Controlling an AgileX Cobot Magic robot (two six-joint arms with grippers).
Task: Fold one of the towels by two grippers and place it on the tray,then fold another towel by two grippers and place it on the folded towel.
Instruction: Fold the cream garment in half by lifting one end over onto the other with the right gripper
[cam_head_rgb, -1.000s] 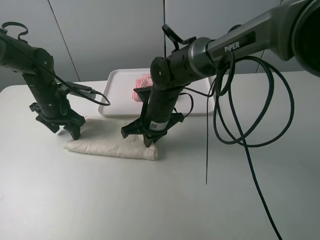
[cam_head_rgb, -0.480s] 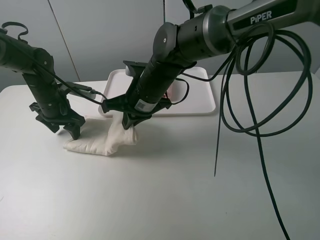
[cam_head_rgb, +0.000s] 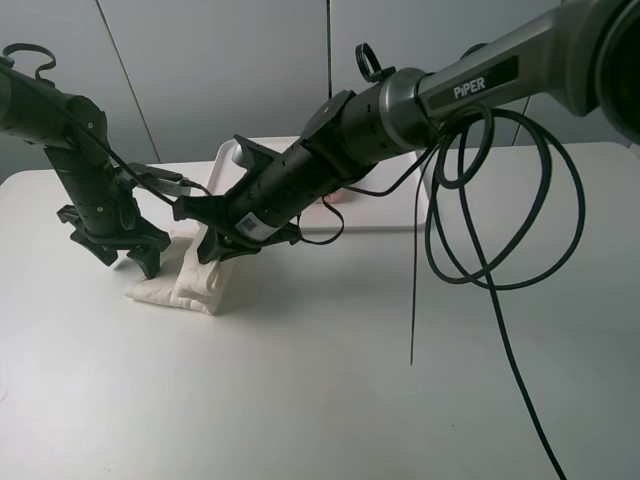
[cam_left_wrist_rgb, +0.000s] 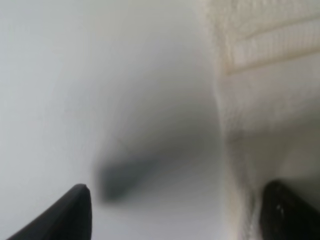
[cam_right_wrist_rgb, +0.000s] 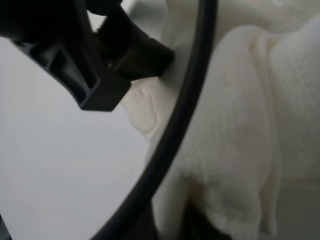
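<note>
White towel (cam_head_rgb: 186, 289) lies bunched on the table (cam_head_rgb: 300, 400), just beside my left pincer (cam_head_rgb: 128, 262), with one end pulled up off the surface. My right pincer (cam_head_rgb: 212, 248) is reached across the middle and closed on that raised end, so the cloth hangs from it in a thick fold over the part that lies flat. My left pincer stands with its two fingers spread wide and grips nothing. In the left wrist view one fingertip is against the edge of the cloth and the other is over bare table. The two pincers are close together. Behind my right arm sits the white tray (cam_head_rgb: 415, 215), close up to the towel. A black cable (cam_head_rgb: 560, 200) loops down from the right arm over the table. The table is plain white, and grey wall panels (cam_head_rgb: 220, 70) stand behind it.
</note>
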